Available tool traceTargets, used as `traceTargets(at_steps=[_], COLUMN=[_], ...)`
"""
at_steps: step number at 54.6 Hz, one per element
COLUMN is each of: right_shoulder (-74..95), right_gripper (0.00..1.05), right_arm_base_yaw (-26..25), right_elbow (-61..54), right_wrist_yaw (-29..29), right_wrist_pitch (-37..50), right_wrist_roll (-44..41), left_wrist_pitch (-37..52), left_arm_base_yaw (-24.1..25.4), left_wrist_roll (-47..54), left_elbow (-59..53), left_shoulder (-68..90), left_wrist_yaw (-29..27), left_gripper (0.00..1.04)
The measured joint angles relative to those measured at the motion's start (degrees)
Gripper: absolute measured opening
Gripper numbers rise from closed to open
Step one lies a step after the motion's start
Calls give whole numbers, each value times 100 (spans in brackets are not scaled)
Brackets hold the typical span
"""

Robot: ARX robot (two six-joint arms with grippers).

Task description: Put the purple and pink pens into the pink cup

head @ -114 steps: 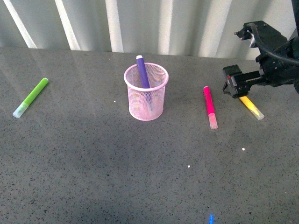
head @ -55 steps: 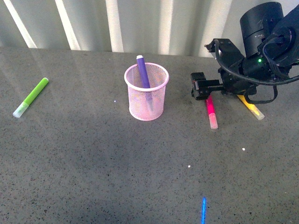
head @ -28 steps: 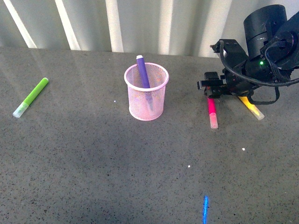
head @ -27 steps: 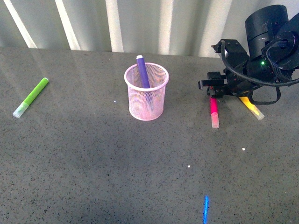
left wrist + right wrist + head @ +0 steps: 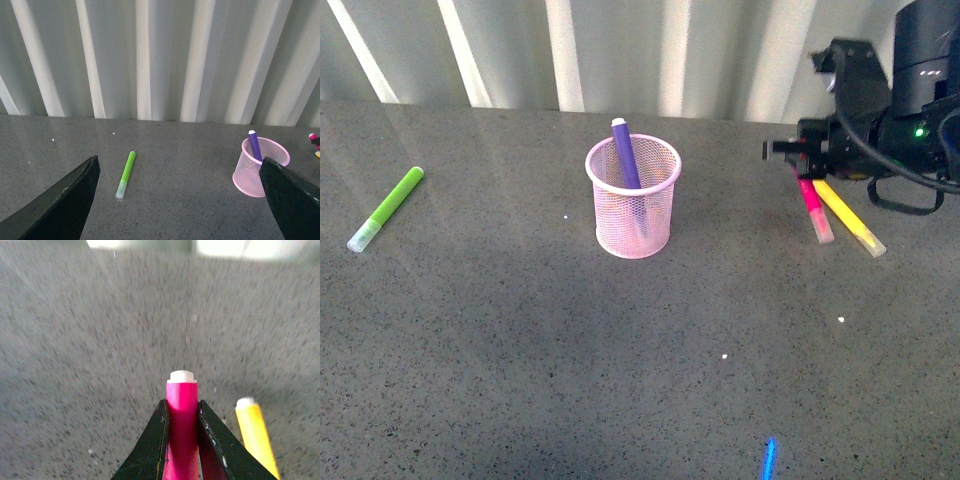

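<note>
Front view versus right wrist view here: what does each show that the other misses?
Front only: the pink cup with the purple pen standing in it, and the green marker. Right wrist only: the right tool with its fingers pressed against both sides of the pink pen. Both: the pink pen, yellow marker, grey table.

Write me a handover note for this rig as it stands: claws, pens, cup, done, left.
Left claw: open, nothing in it.
Right claw: shut on the pink pen, close beside the yellow marker. I cannot tell whether the pen is clear of the table.
Done: the purple pen leans inside the pink cup.
Left: carry the pink pen over the cup and release it. Leave the yellow marker and the green marker alone.
</note>
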Motion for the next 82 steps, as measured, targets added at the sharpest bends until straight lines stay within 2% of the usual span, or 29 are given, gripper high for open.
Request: traceTargets(at_steps=[12, 19, 28, 40, 58, 72, 82], right_shoulder=[-1067, -1502, -1333, -914, -98, 98, 133], right_gripper=[11, 11, 11, 11, 11, 11, 11], right_arm_base_yaw=[219, 610, 1058, 1244, 1567, 1797, 1770], right_elbow=[-911, -1497, -1781, -1436, -315, -221, -221], right_wrist_yaw=[-490, -1040, -1440, -1427, -1314, -1340, -1338], right_wrist_pitch=[2135, 3633, 4835, 4771, 4157, 4151, 4151], right_wrist_roll=[505, 520, 457, 450, 422, 466, 479], left_wrist_pitch=[0, 0, 0, 0, 0, 0, 0], left_arm_base_yaw=[0, 0, 0, 0, 0, 0, 0], left_wrist_roll=[0, 0, 0, 0, 0, 0, 0], left_elbow=[0, 0, 0, 0, 0, 0, 0], left_shoulder=[2, 0, 2, 0, 0, 2, 0], left_wrist_yaw=[-2, 0, -2, -2, -2, -2, -2], left_gripper=[98, 98, 98, 98, 98, 98, 98])
